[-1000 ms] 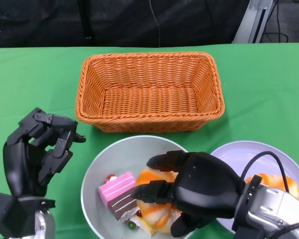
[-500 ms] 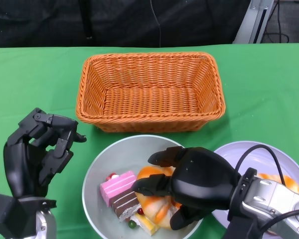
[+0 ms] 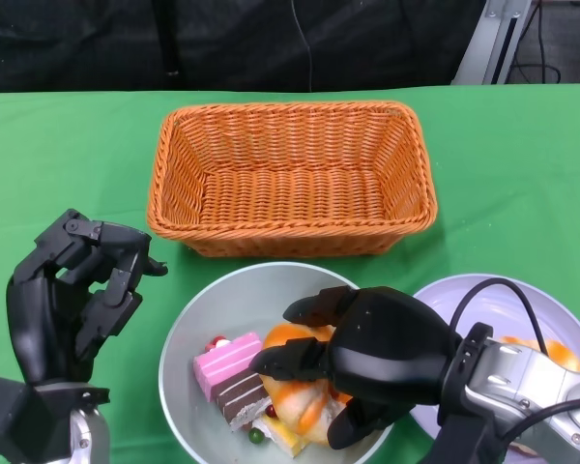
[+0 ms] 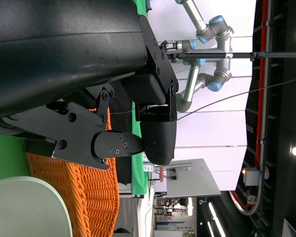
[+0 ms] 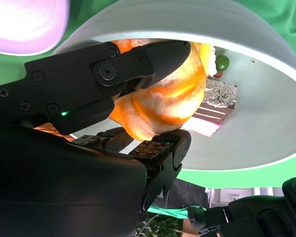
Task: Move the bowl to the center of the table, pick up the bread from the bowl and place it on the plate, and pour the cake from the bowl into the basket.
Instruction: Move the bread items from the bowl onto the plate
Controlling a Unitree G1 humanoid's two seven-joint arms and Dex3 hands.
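The pale green bowl (image 3: 222, 290) stands at the near middle of the table, just before the orange wicker basket (image 3: 290, 108). In it lie a pink and brown cake slice (image 3: 227, 367) and an orange bread (image 3: 304, 404). My right hand (image 3: 387, 362) reaches into the bowl over the bread. In the right wrist view its fingers (image 5: 118, 66) and thumb stand open on opposite sides of the bread (image 5: 163, 98), with the cake (image 5: 214, 106) beyond. The lavender plate (image 3: 474, 295) lies to the right. My left hand (image 3: 72, 295) hovers left of the bowl, fingers loosely bent, holding nothing.
Another orange bread (image 3: 551, 353) lies on the plate, partly hidden by my right forearm. The basket has nothing in it. Small green and red bits lie in the bowl by the cake. Green cloth covers the table, with free room at the left and far right.
My right hand has slid slightly left and lower into the bowl, its fingers still open round the bread. The left hand has not moved.
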